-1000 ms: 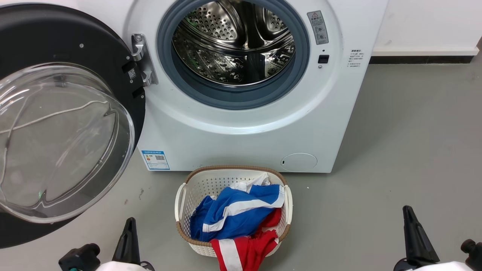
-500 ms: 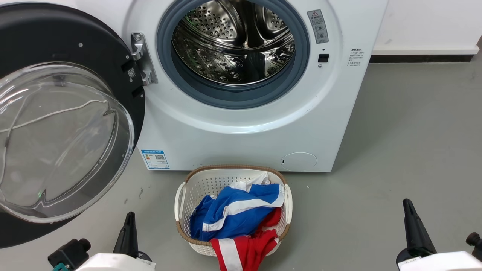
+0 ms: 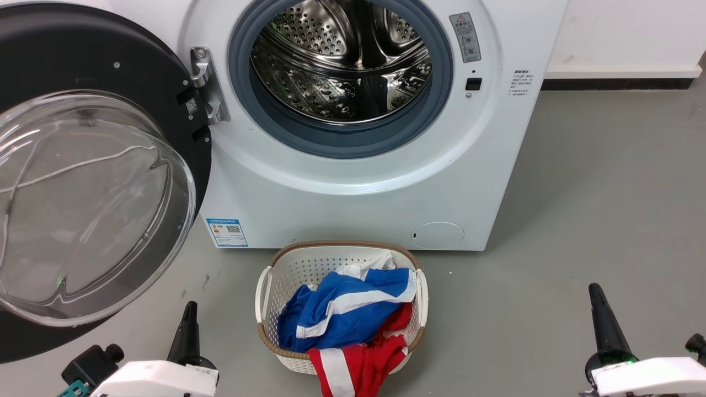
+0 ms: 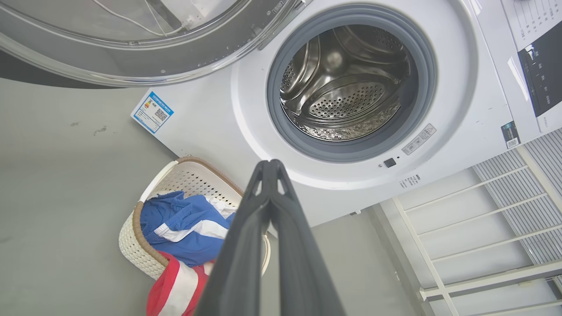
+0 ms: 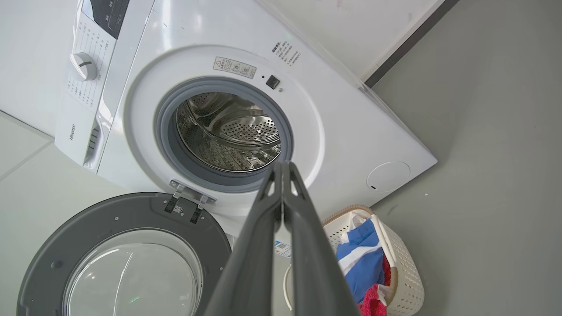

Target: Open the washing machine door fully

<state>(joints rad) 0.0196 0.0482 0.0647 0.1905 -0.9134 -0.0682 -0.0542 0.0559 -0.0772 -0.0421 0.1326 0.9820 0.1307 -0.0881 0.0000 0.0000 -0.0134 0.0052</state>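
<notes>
Head view: glossy black round washing machine door point(image 3: 83, 55) wide open, left of white boxy washing machine point(image 3: 358, 209); left claw point(image 4: 268, 164) and right claw point(image 5: 283, 166) clenched, empty.

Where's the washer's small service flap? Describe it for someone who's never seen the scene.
Find the white front-loading washing machine and look along the bottom of its front panel, just behind the laundry basket. The flap is at the lower right: a plain white disc with a dark notch, unlike the blue rectangular label at the lower left.
</notes>
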